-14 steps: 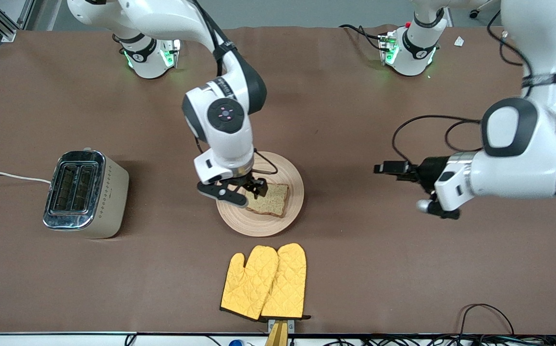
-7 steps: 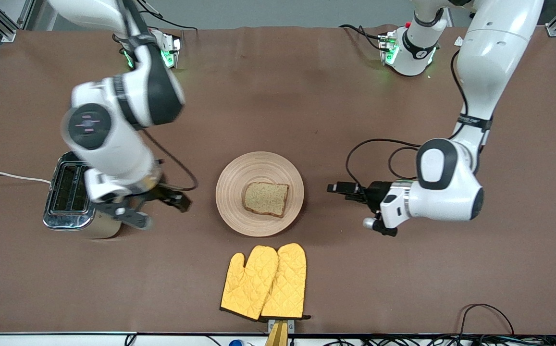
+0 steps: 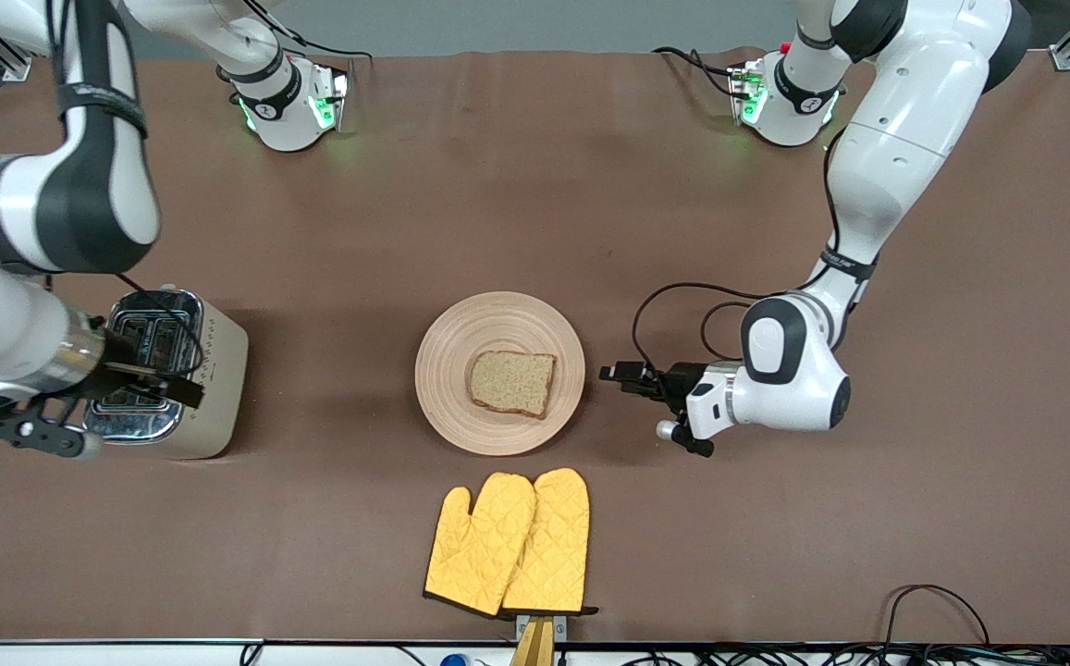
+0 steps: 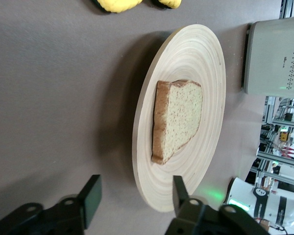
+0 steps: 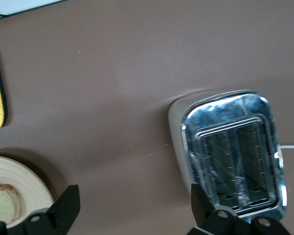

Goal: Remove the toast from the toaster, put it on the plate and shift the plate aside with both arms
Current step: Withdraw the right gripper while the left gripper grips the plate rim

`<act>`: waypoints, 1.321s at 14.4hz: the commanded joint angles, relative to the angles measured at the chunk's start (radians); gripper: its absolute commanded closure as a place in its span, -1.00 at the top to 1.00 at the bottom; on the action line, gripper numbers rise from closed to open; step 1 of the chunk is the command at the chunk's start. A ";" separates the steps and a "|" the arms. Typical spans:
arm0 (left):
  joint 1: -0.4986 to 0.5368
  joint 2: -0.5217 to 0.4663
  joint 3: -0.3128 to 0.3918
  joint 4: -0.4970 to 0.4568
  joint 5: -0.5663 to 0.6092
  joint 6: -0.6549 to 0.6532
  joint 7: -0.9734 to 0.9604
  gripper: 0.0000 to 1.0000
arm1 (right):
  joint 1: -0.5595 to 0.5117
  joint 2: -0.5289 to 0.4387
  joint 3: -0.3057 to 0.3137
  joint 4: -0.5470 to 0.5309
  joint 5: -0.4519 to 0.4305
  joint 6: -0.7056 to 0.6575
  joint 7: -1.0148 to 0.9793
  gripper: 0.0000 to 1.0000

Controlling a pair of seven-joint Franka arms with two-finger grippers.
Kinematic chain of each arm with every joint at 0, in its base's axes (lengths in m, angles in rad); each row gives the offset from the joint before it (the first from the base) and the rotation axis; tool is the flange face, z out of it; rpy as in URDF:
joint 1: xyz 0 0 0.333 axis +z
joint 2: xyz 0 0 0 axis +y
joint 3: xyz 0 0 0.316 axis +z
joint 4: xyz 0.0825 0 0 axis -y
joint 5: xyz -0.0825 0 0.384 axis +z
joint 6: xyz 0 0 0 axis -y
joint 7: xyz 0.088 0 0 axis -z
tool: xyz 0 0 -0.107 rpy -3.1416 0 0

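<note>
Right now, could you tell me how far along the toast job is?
Done: the light brown speckled toast slice lies on the round pale wooden plate, and the cream-and-chrome toaster shows empty slots. In hand: the left gripper, jaws apart, is at the plate's rim toward the left arm's end, not gripping. The open right gripper hangs over the toaster. Left: moving the plate aside.

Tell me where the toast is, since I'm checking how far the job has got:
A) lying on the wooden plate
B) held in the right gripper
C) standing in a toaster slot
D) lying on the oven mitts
A: the toast lies flat on the plate, both toaster slots show empty in the right wrist view, and no gripper holds anything.
</note>
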 commanded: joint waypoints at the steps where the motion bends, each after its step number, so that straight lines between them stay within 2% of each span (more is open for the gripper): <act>1: -0.049 -0.009 -0.002 -0.023 -0.066 0.066 0.014 0.17 | -0.062 -0.107 0.019 -0.110 0.018 0.003 -0.136 1.00; 6: -0.060 0.015 -0.001 -0.034 -0.079 0.093 0.020 0.09 | -0.155 -0.234 0.019 -0.215 0.017 -0.031 -0.299 1.00; 9: -0.061 0.028 -0.001 -0.033 -0.077 0.093 0.020 0.05 | -0.156 -0.358 0.018 -0.290 0.003 -0.045 -0.304 1.00; 12: -0.075 0.037 -0.001 -0.033 -0.079 0.093 0.020 -0.08 | -0.141 -0.478 0.030 -0.351 -0.073 -0.048 -0.307 1.00; 14: -0.081 0.046 -0.001 -0.031 -0.079 0.099 0.020 -0.16 | -0.126 -0.504 0.030 -0.356 -0.097 -0.074 -0.304 1.00; 17: -0.081 0.051 -0.001 -0.031 -0.079 0.101 0.020 -0.43 | -0.126 -0.512 0.030 -0.356 -0.097 -0.100 -0.303 1.00; 19: -0.081 0.049 -0.001 -0.031 -0.079 0.101 0.018 -0.79 | -0.124 -0.510 0.030 -0.348 -0.097 -0.103 -0.301 1.00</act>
